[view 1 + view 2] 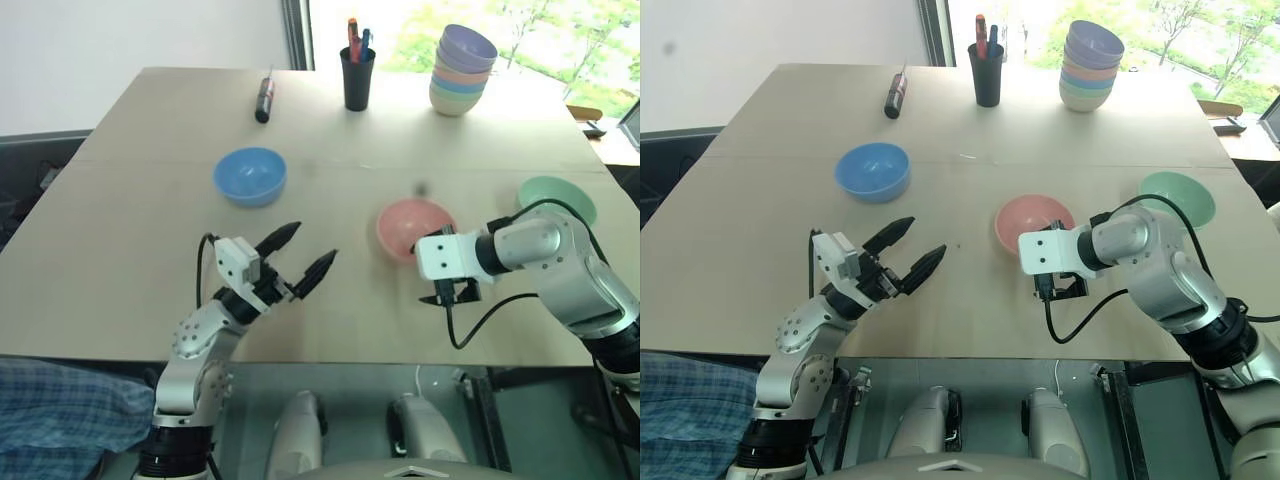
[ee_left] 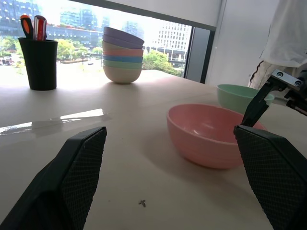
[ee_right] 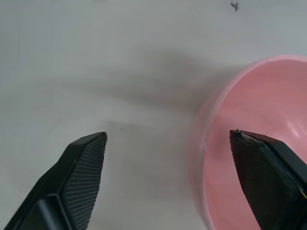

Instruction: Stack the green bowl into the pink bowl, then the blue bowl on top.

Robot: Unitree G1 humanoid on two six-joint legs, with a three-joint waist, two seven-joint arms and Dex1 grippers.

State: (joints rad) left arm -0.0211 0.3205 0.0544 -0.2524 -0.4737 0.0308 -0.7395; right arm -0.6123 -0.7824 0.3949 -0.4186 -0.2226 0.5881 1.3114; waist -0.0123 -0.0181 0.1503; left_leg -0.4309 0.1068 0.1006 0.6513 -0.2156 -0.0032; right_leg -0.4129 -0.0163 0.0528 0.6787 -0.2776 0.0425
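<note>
The pink bowl [image 1: 415, 228] stands upright right of the table's middle, with nothing in it. To its right, near the table's right edge, is the green bowl [image 1: 557, 198], and the blue bowl [image 1: 250, 176] sits apart to the left. My right gripper [image 3: 168, 135] points down at the pink bowl's near rim. It is open, one finger over the bowl's inside and the other over bare table, holding nothing. My left gripper [image 1: 315, 241] hovers open and empty over the table's front left, aimed toward the pink bowl [image 2: 211, 134].
At the table's far side stand a tall stack of pastel bowls [image 1: 462, 70], a black pen cup [image 1: 357, 78] and a dark-handled screwdriver [image 1: 264, 98]. A white [image 2: 288, 28] cloth hangs beyond the table's right side. Blue checked cloth [image 1: 50, 405] lies below the front left edge.
</note>
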